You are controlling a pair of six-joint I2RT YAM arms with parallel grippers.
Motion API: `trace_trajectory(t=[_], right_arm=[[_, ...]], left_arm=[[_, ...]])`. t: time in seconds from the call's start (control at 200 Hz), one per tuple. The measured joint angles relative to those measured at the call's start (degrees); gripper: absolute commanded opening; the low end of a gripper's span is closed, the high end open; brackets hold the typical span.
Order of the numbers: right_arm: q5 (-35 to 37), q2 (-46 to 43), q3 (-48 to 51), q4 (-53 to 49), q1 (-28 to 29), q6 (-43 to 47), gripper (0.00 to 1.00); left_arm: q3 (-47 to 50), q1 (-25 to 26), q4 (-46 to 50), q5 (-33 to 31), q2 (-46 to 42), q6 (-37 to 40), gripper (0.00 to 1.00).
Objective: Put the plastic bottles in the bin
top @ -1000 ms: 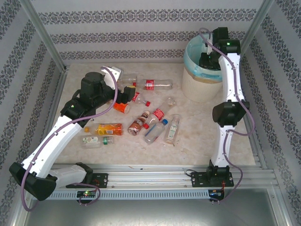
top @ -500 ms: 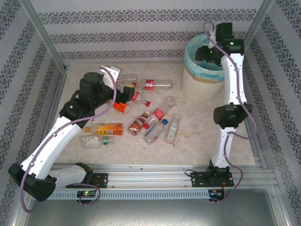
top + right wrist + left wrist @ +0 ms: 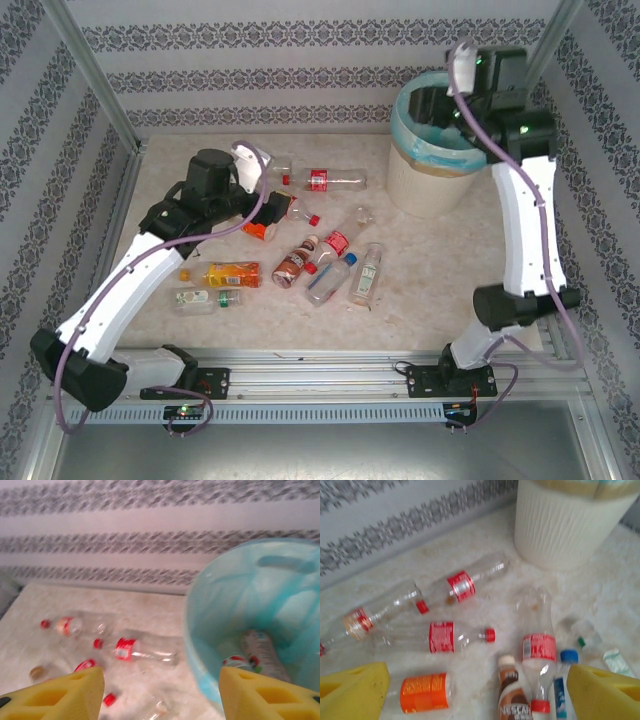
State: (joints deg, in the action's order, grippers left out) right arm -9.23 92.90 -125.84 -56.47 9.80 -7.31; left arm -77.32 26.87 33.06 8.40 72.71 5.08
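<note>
Several plastic bottles lie scattered on the table: a clear red-labelled one [image 3: 320, 180] [image 3: 462, 585], an orange-labelled one [image 3: 258, 229] [image 3: 424, 692], a brown one [image 3: 293, 268] [image 3: 512, 700] and a yellow-orange one [image 3: 230, 274]. My left gripper [image 3: 272, 203] [image 3: 477, 697] hovers open above them, a red-capped clear bottle [image 3: 455, 636] just ahead of its yellow pads [image 3: 355, 690]. The cream bin [image 3: 430, 180] [image 3: 565, 525] with its blue liner [image 3: 225, 610] stands at the back right. Above the bin's rim, my right gripper [image 3: 455, 105] [image 3: 162, 695] is open with nothing in it. Two bottles [image 3: 262, 652] lie inside the bin.
Patterned walls close in the back and both sides. A metal rail [image 3: 330, 375] runs along the near edge. Bare tabletop [image 3: 440, 290] lies right of the bottle cluster, in front of the bin.
My right gripper has opened and drawn up and back from inside the bin, the arm swinging right. The left gripper has dipped slightly over the bottles.
</note>
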Motion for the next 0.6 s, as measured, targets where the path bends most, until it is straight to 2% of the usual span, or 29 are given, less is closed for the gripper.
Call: trace_trajectory(t=[0.135,0.285,0.455,0.6], right_arm=[[-0.8,-12.8,23.3,12.1,6.4,2.2,0.66],[-0.9,-24.5,43.1,23.0,9.7,3.2,0.66],[1.3,-29.1,49.1,28.1,10.5,3.7,0.67],[5.0,-31.0,49.5,30.5,10.6,5.4,0.68]], left_arm=[[-0.1,0.6,6.4,1.0,4.6,2.1,0.88],[0.2,2.3,8.7,3.5,8.7,2.0,0.86],[-1.5,4.3,7.7,6.4,16.4,-0.7,0.84],[-9.7,6.1,7.2,6.8,28.9,-3.0,0.84]])
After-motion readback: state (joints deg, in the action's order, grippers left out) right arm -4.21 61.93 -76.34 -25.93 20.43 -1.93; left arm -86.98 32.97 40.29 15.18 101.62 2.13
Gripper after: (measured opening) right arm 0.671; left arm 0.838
